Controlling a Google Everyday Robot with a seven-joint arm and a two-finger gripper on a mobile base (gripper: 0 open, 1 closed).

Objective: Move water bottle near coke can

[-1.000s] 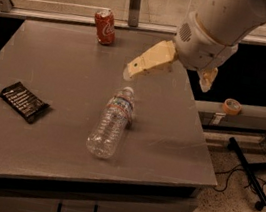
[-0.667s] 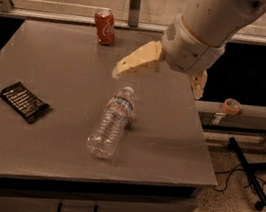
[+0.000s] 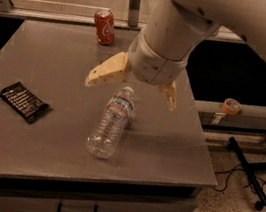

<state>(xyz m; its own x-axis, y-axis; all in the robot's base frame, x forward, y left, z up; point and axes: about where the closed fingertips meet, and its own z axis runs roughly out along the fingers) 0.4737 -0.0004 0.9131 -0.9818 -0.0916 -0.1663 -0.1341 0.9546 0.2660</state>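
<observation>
Clear ribbed plastic water bottle (image 3: 111, 124) lies on grey table (image 3: 55, 54). Red aluminium coke can (image 3: 104, 27) at 12 o'clock, flat black wrapper (image 3: 23, 102) at 9. Gripper (image 3: 131, 93) straddles bottle's cap end.

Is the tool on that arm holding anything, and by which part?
Nothing. The tool hangs open over the cap end of the clear ribbed plastic water bottle, which lies on the grey table.

Dim, warm overhead light. Claw (image 3: 131, 93), spread wide, hangs just above the cap end of the water bottle (image 3: 112, 125). Soft shadow on the bench (image 3: 53, 64) right of the bottle; faint sheen further right.
</observation>
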